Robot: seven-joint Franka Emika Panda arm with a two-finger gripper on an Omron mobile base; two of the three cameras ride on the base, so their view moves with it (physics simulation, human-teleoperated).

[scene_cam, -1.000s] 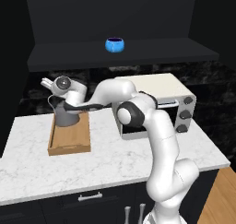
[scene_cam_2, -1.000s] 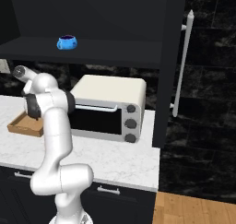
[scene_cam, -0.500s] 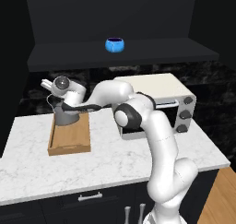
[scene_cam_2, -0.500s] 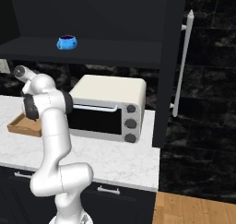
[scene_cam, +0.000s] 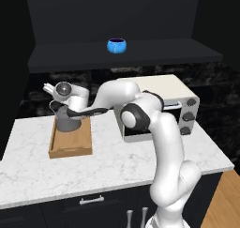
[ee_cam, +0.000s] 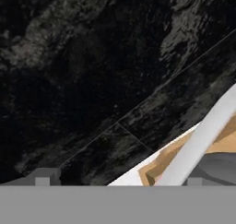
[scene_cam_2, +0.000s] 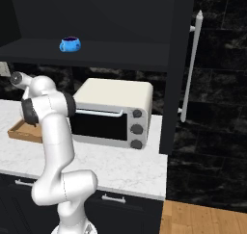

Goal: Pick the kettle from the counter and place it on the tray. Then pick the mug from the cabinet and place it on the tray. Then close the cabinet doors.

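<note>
The dark-grey kettle (scene_cam: pixel 68 121) stands upright at the far end of the wooden tray (scene_cam: pixel 70 145) on the white counter (scene_cam: pixel 108 171). My gripper (scene_cam: pixel 49 90) hovers just above and to the left of the kettle, open and holding nothing. In the hand view the gripper (ee_cam: pixel 117 179) has its tips wide apart; a tray corner (ee_cam: pixel 154 171), the kettle's body (ee_cam: pixel 216 168) and its pale handle (ee_cam: pixel 203 135) sit at the lower right. The blue mug (scene_cam: pixel 116 45) rests on the open cabinet's dark shelf (scene_cam: pixel 70 58), also seen as the mug (scene_cam_2: pixel 70 44).
A white toaster oven (scene_cam: pixel 161 102) stands on the counter right of the tray, close behind my arm. An open black cabinet door (scene_cam_2: pixel 177 74) with a long silver handle (scene_cam_2: pixel 190 69) juts out at the right. Black marble backsplash (ee_cam: pixel 92 71) lies behind the tray.
The hand has barely shifted above the kettle. The kettle has slid slightly towards the near end of the tray and the mug stays put on the shelf.
</note>
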